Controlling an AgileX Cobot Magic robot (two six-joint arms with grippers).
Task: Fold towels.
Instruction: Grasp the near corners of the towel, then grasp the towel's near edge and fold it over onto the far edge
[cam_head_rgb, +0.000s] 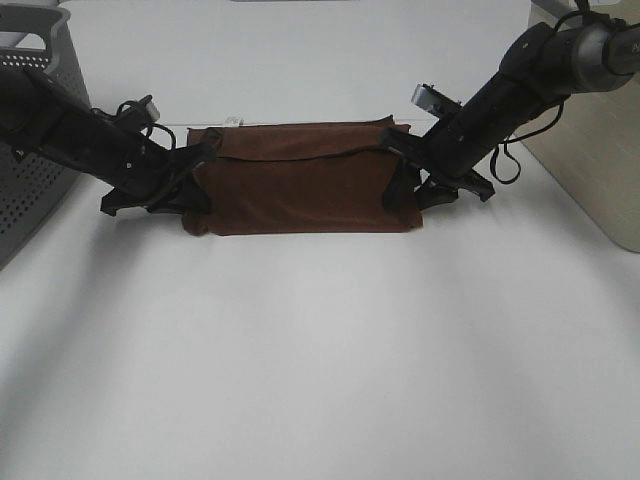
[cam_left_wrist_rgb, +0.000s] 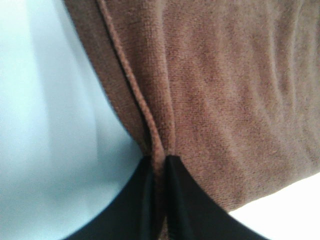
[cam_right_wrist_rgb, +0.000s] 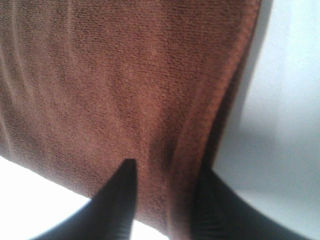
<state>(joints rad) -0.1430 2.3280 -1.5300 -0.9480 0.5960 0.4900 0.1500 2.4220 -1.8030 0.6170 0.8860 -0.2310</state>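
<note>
Towel (cam_head_rgb: 305, 185), one, pinched by left tool (cam_left_wrist_rgb: 160, 159) and right tool (cam_right_wrist_rgb: 167, 167).

Towel (cam_head_rgb: 300, 180): dark brown, plain terry throughout. Bench (cam_head_rgb: 320, 350): white, unpatterned. Basket (cam_head_rgb: 25, 190), upper left of frame: grey, with a regular grid of small holes. Left claw (cam_left_wrist_rgb: 159, 162) and right claw (cam_right_wrist_rgb: 167, 170): black.

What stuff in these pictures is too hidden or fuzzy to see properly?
Grey basket: high view, cut off by the left edge.
Beige object: high view, cut off by the right edge.
White speck behind the towel: high view, too small to name.
Towel's ends: high view, partly covered by the left gripper and right gripper.
</note>
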